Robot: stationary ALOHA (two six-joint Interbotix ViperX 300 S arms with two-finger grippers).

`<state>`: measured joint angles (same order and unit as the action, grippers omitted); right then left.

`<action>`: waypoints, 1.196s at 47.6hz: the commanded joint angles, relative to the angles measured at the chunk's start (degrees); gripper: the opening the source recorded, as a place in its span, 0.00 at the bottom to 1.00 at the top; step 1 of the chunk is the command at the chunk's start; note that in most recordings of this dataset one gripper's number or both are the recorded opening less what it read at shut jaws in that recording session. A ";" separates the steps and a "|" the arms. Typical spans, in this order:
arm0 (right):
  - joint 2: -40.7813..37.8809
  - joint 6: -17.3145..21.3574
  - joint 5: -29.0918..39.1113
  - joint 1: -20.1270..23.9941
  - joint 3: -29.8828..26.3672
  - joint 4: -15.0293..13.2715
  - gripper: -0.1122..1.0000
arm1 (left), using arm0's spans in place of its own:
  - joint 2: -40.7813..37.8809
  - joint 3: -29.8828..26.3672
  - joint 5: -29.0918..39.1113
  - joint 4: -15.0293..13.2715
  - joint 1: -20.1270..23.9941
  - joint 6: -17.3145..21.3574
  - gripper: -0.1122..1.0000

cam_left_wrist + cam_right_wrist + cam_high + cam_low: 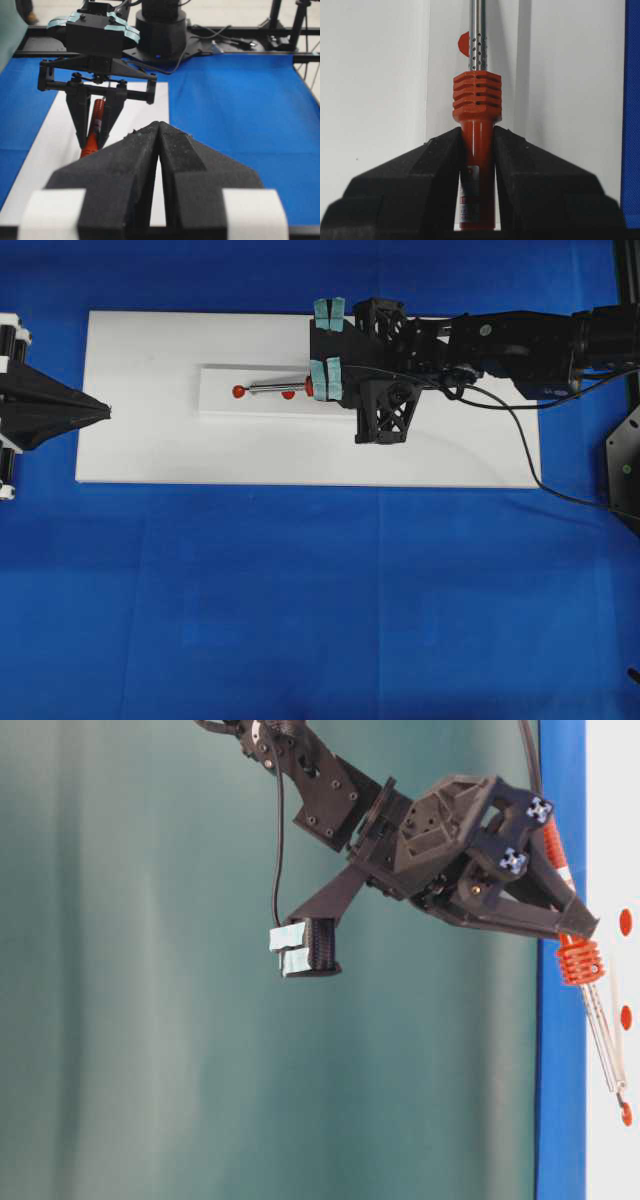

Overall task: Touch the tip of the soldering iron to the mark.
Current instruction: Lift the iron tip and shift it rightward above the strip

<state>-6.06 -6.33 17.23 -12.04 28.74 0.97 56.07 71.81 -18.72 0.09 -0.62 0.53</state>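
From overhead, the right claw (327, 378) is closed on the soldering iron (277, 387), and the silver shaft lies along the raised white block (225, 405) toward the left. The tip seems to end at the leftmost red dot (238, 391), the mark, while the middle dot sits just under the shaft, so I judge that the iron is at its goal or hovers over it; the height I cannot tell here. The left claw (100, 412) rests apart at the left edge of the white board (150, 455), which lies on a blue surface (320, 600). In the table-level view, the scene is turned on its side; the iron's ribbed collar (580, 962) is below the claw and the tip is near the lowest dot, the mark. A grey-green backdrop (150, 1020) fills the rest. The left wrist view shows the left claw (159, 150) fully shut and holding nothing, facing the right arm across the board. The right wrist view shows the fingers (420, 170) pressing the orange handle on both sides, with one red dot (464, 44) half hidden behind the shaft. The grasp is done; the tip is, I think, already at the mark.
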 commanded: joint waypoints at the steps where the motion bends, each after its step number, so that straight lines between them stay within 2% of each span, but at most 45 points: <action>1: 1.93 0.09 0.35 0.09 -1.32 0.00 0.16 | -0.18 -0.70 -0.53 0.09 0.09 -0.09 0.10; 12: 7.03 0.09 5.98 -0.35 -3.25 -0.26 0.16 | -0.18 -0.79 -0.53 0.09 0.09 -0.18 0.10; 23: 11.87 0.18 11.43 -0.26 -5.62 -2.20 0.16 | -0.18 -0.79 -0.97 0.09 0.18 -0.18 0.10; 57: 13.36 0.18 12.30 -0.35 -5.45 -2.64 0.16 | -0.18 -0.79 -1.05 0.09 0.09 -0.62 0.10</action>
<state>5.36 -6.06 29.62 -12.30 23.99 -1.49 56.07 71.81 -19.25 0.09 -0.62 -0.09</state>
